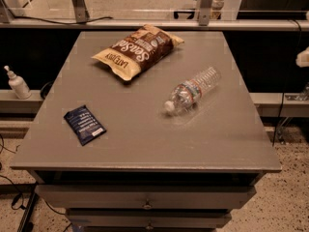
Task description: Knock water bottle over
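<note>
The water bottle (193,90) lies on its side on the grey table (145,144), right of the middle. It is clear ribbed plastic with a red-and-white label band, and its white cap points to the front left. Only a small pale part of my gripper (304,57) shows at the right edge of the camera view. It is off the table and well to the right of the bottle, not touching it.
A brown chip bag (137,50) lies at the back middle of the table. A dark blue packet (84,124) lies at the front left. A small white pump-top bottle (17,83) stands on the ledge left of the table. Drawers sit under the tabletop.
</note>
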`<state>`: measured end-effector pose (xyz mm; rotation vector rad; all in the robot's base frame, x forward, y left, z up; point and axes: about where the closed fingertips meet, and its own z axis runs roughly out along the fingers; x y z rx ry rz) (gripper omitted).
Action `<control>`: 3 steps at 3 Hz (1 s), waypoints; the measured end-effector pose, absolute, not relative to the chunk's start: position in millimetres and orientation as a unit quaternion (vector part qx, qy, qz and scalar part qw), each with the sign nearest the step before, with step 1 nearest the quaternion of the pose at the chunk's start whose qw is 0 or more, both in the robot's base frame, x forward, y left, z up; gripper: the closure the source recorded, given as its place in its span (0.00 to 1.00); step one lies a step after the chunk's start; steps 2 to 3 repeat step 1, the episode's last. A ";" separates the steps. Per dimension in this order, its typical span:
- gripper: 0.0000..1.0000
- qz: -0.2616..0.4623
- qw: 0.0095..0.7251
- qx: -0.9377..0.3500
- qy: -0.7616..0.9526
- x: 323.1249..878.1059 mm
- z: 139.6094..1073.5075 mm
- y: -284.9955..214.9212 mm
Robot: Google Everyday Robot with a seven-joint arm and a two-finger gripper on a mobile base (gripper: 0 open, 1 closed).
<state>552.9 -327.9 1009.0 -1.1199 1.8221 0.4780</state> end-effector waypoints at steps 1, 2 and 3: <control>0.00 0.185 0.465 -0.456 0.736 553.6 1019.1 -330.7; 0.00 0.185 0.465 -0.456 0.736 553.6 1019.1 -330.7; 0.00 0.185 0.465 -0.456 0.736 553.6 1019.1 -330.7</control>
